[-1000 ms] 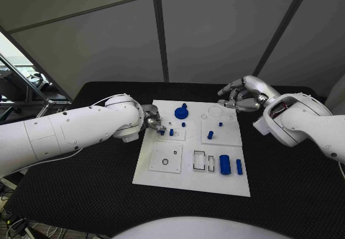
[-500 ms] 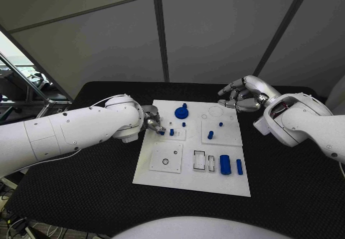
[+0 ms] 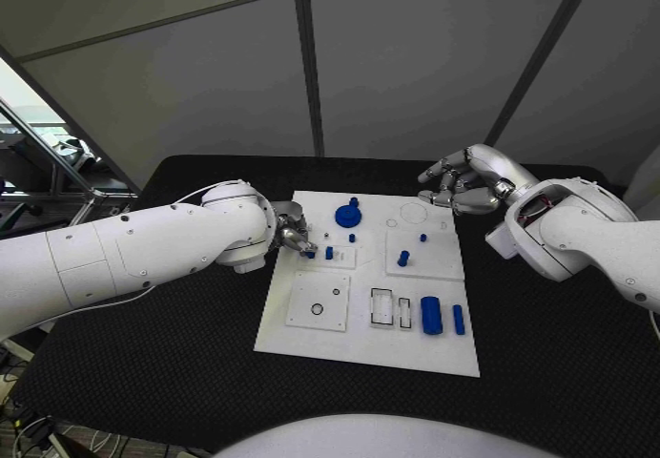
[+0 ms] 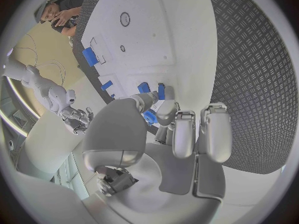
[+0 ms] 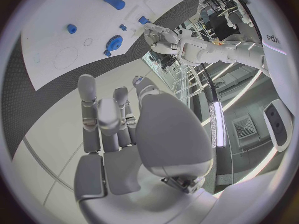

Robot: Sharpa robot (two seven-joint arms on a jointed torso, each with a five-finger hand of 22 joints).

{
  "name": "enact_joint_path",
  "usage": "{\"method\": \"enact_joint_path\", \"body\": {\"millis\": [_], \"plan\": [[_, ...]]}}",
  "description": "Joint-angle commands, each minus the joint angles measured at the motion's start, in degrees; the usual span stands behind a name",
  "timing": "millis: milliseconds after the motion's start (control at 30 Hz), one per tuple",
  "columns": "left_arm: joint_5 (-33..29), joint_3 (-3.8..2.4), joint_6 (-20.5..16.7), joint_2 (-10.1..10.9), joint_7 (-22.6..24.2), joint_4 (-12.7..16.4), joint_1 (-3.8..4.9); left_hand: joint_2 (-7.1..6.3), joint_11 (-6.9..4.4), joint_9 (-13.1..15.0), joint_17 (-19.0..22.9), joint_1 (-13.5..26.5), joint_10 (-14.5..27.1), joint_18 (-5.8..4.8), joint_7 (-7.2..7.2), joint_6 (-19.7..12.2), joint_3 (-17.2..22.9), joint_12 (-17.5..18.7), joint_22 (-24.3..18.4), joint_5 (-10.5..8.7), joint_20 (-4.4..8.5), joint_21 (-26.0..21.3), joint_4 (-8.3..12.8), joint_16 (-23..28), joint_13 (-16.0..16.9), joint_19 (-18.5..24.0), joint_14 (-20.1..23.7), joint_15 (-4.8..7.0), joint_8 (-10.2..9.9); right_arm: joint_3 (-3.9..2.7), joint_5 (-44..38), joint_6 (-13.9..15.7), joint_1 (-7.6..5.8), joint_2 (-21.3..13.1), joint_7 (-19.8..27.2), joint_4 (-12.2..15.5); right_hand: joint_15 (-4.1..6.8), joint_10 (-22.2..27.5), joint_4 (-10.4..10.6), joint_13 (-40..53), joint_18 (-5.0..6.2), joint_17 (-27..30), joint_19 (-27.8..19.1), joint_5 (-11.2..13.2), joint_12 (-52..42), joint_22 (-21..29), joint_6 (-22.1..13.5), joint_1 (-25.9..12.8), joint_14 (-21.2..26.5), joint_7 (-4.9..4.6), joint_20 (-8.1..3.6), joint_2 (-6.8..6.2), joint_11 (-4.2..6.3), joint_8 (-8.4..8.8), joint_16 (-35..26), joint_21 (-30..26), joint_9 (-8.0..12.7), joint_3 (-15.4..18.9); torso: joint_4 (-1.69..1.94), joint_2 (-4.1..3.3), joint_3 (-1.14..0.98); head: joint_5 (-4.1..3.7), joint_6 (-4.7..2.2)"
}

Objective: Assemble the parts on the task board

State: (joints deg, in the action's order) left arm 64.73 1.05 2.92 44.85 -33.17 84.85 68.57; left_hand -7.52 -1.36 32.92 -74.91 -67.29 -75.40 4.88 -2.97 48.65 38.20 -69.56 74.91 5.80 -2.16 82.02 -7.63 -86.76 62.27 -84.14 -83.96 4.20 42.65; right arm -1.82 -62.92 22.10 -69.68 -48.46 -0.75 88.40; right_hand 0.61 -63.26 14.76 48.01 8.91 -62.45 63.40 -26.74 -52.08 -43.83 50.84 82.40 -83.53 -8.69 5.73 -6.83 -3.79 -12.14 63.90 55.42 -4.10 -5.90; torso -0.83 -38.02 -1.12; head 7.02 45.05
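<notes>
The white task board (image 3: 310, 334) lies in the middle of the black table. My left hand (image 3: 290, 236) is at the board's left edge and pinches a small blue peg (image 3: 311, 254) between thumb and finger; the left wrist view shows this peg (image 4: 149, 117) at the fingertips. A second small peg (image 3: 327, 253) stands just beside it. My right hand (image 3: 465, 187) hovers over the board's far right corner with its fingers loosely apart and nothing in them. On the board are a blue gear (image 3: 347, 216), an upright peg (image 3: 402, 258), a thick cylinder (image 3: 430, 315) and a slim bar (image 3: 458, 320).
Two tiny blue pieces (image 3: 351, 238) (image 3: 422, 237) sit near the board's middle. Empty rectangular slots (image 3: 382, 307) and a square plate with a round hole (image 3: 317, 309) lie at the near side. Black table mat (image 3: 165, 353) surrounds the board.
</notes>
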Motion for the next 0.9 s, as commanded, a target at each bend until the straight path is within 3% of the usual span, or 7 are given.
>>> {"method": "enact_joint_path", "body": {"millis": [33,133,333,633,900], "plan": [[0.3,0.09,1.0,-0.2,0.2,0.0,-0.13,-0.06,-0.11,0.1,-12.1,0.4,-0.9,-2.73,0.44,0.6,4.7,-0.9,9.6,0.04,0.36,0.1,5.4,-0.4,0.7,-1.5,-5.1,0.41,0.4,-0.03,-0.1,-0.2,-0.11,0.0,0.5,0.1,0.09,-0.4,0.4,0.0,0.16,-0.1,0.3,-0.3,-0.3,0.0,0.4,-0.3,-0.6,-0.13,-0.09,0.15,0.13,-0.38,-0.2,-0.2,-0.1,-0.1,-0.06,-0.02,-0.04,-0.04,0.06],[0.3,0.09,1.2,-0.3,0.3,-0.1,-0.13,-0.11,-0.60,-0.1,-12.1,3.0,-1.6,-2.85,1.35,2.1,0.5,-1.6,9.9,-0.11,0.48,0.5,3.4,-0.4,1.4,-1.7,-5.1,0.76,0.4,-0.03,-0.1,-0.2,-0.11,0.0,0.5,0.1,0.09,-0.4,0.4,0.0,0.16,-0.1,0.3,-0.3,-0.3,0.0,0.4,-0.3,-0.6,-0.13,-0.09,0.15,0.13,-0.38,-0.2,-0.2,-0.1,-0.1,-0.02,0.01,-0.03,-0.09,0.11],[0.3,0.09,1.3,-0.5,-0.4,-0.4,-0.13,0.16,-0.79,-0.7,-12.1,4.1,-1.6,-2.93,1.35,3.2,-5.8,-1.7,10.2,-0.16,0.86,0.8,1.7,-0.4,1.7,-1.9,-5.1,1.01,-0.4,-0.03,-0.1,-0.2,-0.11,-0.1,0.5,0.2,0.10,-0.4,0.4,-0.1,0.16,0.0,0.3,-0.2,-0.2,0.0,0.5,-0.4,-0.6,-0.12,-0.09,0.13,0.14,-0.41,-0.3,-0.2,-0.1,0.0,-0.03,0.00,-0.03,-0.08,0.27],[0.3,0.08,1.0,-0.9,-1.0,-0.7,-0.13,0.56,-0.85,-0.9,-12.1,4.0,-1.8,-3.01,1.38,3.6,-8.1,-1.9,10.5,-0.12,0.95,1.0,1.2,-0.5,1.9,-2.1,-5.1,1.05,-0.7,-0.03,-0.1,-0.2,-0.11,-0.1,0.5,0.2,0.10,-0.4,0.4,-0.1,0.16,0.0,0.3,-0.2,-0.2,0.0,0.5,-0.4,-0.6,-0.12,-0.09,0.13,0.14,-0.41,-0.3,-0.2,-0.1,0.0,-0.05,-0.02,0.04,-0.28,0.14],[0.3,0.07,0.8,-1.1,-1.4,-0.9,-0.13,0.75,-0.91,-1.0,-12.1,3.9,-1.9,-3.05,1.43,3.9,-9.7,-2.0,10.6,-0.12,1.01,1.1,0.7,-0.5,2.1,-2.2,-5.1,1.11,-0.8,-0.03,-0.1,-0.2,-0.11,-0.1,0.5,0.2,0.10,-0.4,0.5,-0.1,0.16,-0.1,0.3,-0.2,-0.3,0.0,0.5,-0.5,-0.6,-0.12,-0.10,0.12,0.14,-0.42,-0.3,-0.2,-0.1,0.0,0.00,0.00,-0.02,-0.28,0.19]]}}
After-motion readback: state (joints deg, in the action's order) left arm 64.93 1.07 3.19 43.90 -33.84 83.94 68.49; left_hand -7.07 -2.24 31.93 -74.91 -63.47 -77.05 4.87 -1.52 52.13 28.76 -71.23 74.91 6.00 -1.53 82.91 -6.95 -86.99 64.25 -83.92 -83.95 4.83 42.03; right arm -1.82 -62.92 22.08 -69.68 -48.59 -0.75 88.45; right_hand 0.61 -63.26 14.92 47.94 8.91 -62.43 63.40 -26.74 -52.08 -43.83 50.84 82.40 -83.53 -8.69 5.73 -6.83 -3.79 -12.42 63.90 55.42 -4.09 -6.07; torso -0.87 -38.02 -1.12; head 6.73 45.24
